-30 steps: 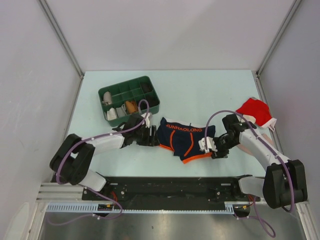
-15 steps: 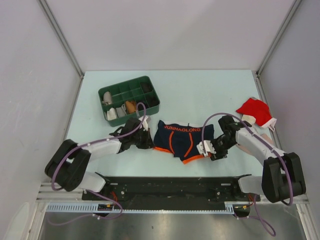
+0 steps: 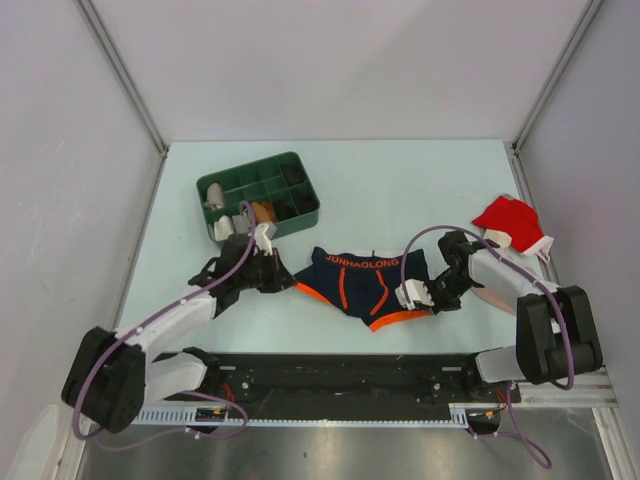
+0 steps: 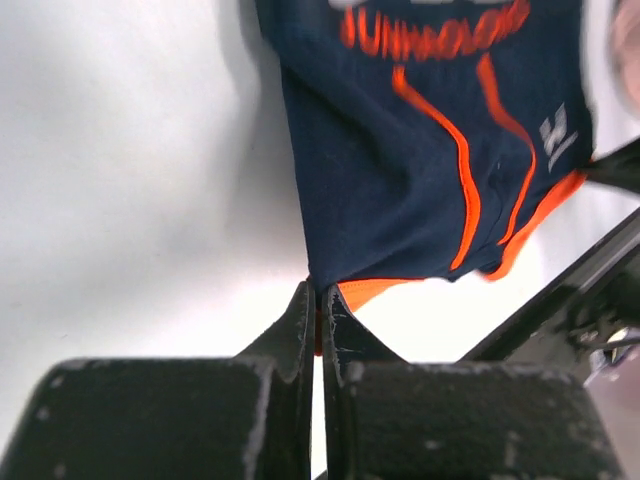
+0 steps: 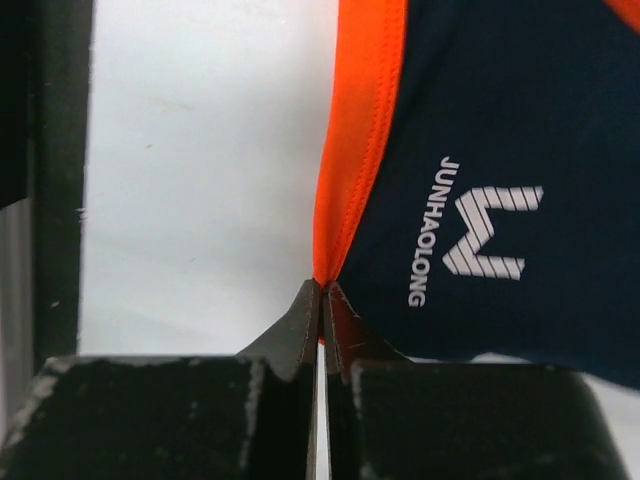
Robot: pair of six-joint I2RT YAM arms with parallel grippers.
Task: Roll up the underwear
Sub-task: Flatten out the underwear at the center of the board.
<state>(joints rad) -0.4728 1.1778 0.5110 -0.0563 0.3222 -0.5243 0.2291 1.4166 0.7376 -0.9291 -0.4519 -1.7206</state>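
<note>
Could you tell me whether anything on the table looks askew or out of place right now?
Nothing is spilled or damaged. The red cloth lies bunched at the right edge of the table. The underwear is stretched between the left hand and the right hand, each shut on an orange-trimmed edge.

The underwear (image 3: pixel 360 285), navy briefs with orange trim and an orange-lettered waistband, is spread wide and unrolled at the near middle of the worktop (image 3: pixel 400 180), waistband far, white logo by the right leg hem.
</note>
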